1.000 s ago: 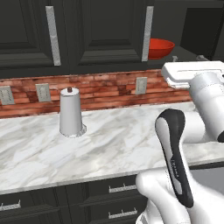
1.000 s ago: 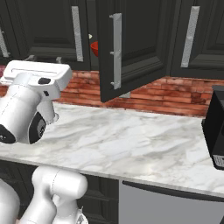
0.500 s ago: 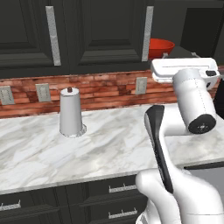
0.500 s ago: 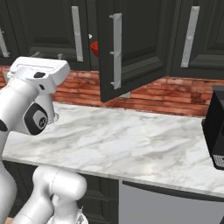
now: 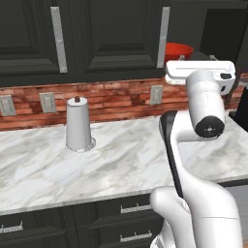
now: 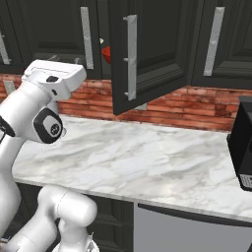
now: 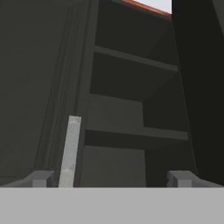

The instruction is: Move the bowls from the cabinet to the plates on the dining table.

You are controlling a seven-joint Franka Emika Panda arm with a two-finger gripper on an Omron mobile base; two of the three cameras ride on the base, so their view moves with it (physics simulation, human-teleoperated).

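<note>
Marble comes first from where I stand — the white-grey veined marble counter [image 5: 121,160] backed by red brick, with an upright white paper-towel roll [image 5: 78,124] on it, well off to the arm's left. Above it the white arm's two-finger gripper [image 7: 111,177] is raised to the level of the black panelled wall cabinet [image 6: 147,44], its two dark tips spread wide apart with nothing between them.

One cabinet door [image 6: 142,54] hangs open, swung out over the counter, its long silver bar handle [image 6: 131,56] facing the room. Behind it, on the lowest shelf, sits the glossy red round bowl [image 5: 178,51], just beyond the hand. Only a sliver of it shows past the door from the right side. The second bowl I cannot make out, nor the plates or the island.

The hand's own camera looks up at dark bare shelves with a closed door's silver bar handle [image 7: 70,151] beside the left tip, so I'd judge the aim is not yet on the bowl.

Risks, as I see them: pushing in from here could catch a finger on the door frame or shelf edge — or nudge the bowl deeper. A pinch on that slick, rounded rim might slip and drop it onto the marble.
</note>
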